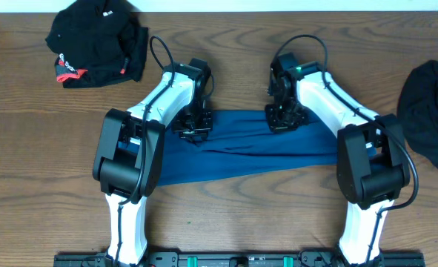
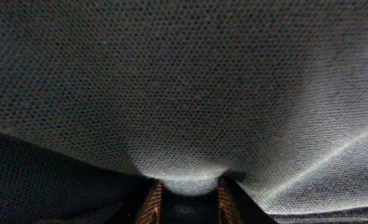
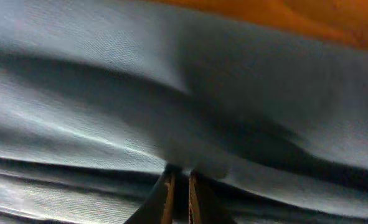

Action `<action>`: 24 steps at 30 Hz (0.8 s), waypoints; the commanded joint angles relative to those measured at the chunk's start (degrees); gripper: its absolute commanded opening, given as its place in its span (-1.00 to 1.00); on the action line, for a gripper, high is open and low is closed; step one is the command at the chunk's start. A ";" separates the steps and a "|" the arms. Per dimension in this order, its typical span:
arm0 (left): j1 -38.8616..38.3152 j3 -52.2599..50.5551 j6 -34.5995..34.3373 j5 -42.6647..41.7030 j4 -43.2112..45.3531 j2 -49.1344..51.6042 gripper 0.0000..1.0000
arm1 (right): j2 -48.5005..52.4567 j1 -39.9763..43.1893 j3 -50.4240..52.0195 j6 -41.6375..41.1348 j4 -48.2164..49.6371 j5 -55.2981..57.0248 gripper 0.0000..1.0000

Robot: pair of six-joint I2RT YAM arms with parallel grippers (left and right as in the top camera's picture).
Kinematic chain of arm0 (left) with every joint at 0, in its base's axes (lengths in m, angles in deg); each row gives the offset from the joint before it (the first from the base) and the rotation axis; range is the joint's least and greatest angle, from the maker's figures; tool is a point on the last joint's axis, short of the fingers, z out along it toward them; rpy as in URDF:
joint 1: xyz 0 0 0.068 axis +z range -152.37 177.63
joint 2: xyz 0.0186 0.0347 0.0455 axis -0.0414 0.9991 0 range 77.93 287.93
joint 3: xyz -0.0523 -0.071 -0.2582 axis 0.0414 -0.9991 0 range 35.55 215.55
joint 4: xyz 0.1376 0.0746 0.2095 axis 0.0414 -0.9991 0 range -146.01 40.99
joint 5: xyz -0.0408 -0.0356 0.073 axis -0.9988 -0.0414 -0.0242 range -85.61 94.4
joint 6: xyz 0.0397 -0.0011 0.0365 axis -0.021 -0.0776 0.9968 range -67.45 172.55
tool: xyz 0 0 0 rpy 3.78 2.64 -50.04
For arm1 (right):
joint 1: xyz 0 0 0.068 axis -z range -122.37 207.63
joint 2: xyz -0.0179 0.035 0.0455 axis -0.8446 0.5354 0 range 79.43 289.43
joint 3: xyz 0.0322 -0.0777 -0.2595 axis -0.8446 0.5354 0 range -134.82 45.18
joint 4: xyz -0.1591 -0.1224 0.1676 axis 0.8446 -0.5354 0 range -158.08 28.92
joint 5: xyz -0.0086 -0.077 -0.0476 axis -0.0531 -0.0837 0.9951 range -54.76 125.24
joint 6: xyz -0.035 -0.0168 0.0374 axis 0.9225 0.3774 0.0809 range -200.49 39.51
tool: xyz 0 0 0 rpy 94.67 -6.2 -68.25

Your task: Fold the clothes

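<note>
Left pincer [image 2: 188, 188] of mine is pinching cloth: a bulge of blue mesh fabric sits between its two fingers and fills everything beyond them. My right pincer [image 3: 179, 177] is pressed nearly together on a ridge of the same cloth, with folds running sideways past it and a strip of orange-brown wood showing beyond.

From above, that cloth is the teal shirt [image 1: 256, 152]. It lies as a long, narrow band across the middle of the counter [image 1: 241, 222], between my two arms. Both grips are inside its far long edge, the left near one end and the right nearer the middle. The near edge lies flat on the wood and a few creases run along the band.

I judge this to be the middle of a fold, with the far edge lying flat and nearly straight and the lengthwise turn not yet laid. The next move calls for the left arm to stay put while the right travels to the right along the cloth.

Farther off, the black garment with red-and-white trim [image 1: 96, 41] is heaped at the far left corner. The dark garment [image 1: 430, 111] sits at the right edge. Both lie well apart from the shirt and await their turn.
</note>
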 commanded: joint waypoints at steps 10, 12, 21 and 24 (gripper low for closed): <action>0.85 -1.68 1.57 3.19 -0.37 0.17 -0.37 | 0.52 1.86 1.73 1.36 -11.26 3.76 -0.92; 0.90 -1.68 1.66 3.65 -0.50 0.17 -0.37 | 0.52 2.27 1.70 -0.46 -11.98 6.29 -0.97; 0.96 -1.18 1.66 5.92 -0.90 -2.16 -0.38 | -1.66 6.64 0.72 -2.14 -12.22 9.77 -0.97; 0.96 -1.18 1.88 5.92 -0.55 -4.00 -0.38 | -2.84 8.24 -0.07 -2.14 -10.54 9.75 -0.97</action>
